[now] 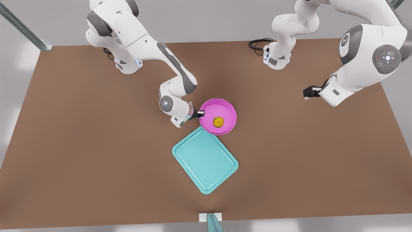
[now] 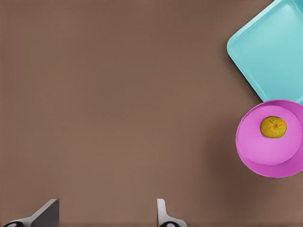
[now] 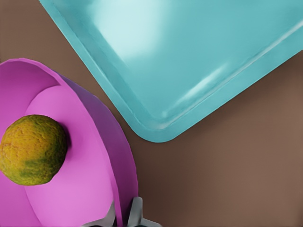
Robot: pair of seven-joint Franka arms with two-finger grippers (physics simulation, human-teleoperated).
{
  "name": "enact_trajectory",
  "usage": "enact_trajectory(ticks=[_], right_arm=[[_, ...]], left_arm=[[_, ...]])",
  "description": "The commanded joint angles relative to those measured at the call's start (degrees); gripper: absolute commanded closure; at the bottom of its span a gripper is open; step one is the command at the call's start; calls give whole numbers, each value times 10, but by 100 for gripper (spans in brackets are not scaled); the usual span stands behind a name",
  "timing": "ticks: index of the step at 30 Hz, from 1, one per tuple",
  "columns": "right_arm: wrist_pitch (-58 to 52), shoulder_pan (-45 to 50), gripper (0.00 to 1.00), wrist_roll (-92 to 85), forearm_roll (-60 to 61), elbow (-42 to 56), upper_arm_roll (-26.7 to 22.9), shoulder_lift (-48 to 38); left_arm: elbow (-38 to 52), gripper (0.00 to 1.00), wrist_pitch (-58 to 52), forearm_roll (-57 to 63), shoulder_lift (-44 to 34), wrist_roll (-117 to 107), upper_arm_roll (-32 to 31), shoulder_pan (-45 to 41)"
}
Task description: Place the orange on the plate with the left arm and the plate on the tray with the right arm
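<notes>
Pinched on the plate (image 3: 90,156) rim, the right gripper (image 3: 124,215) can carry it (orange (image 3: 33,150) inside) to the tray (image 3: 199,61) beside its jaws. The left gripper (image 2: 102,215) waits wide open, holding nothing.

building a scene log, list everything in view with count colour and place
orange: one, yellow-orange with green patches, inside the plate
plate: one, magenta-pink, held just above the table at the tray's far corner
tray: one, teal, flat on the table, nothing on it
table: one, brown, under everything
right hand: one, fingers shut on the plate's rim at the front view's left
left hand: one, open, waiting raised at the front view's right
</notes>
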Motion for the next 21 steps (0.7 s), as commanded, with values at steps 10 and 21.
enact_trajectory(ticks=[10, 21], right_arm=[[0, -86, 79, -32, -3, 64, -26, 18], [1, -99, 78, -41, -4, 196, -31, 129]], left_arm=[[0, 0, 0, 0, -1, 1, 0, 1], [0, 0, 1, 1, -1, 1, 0, 0]])
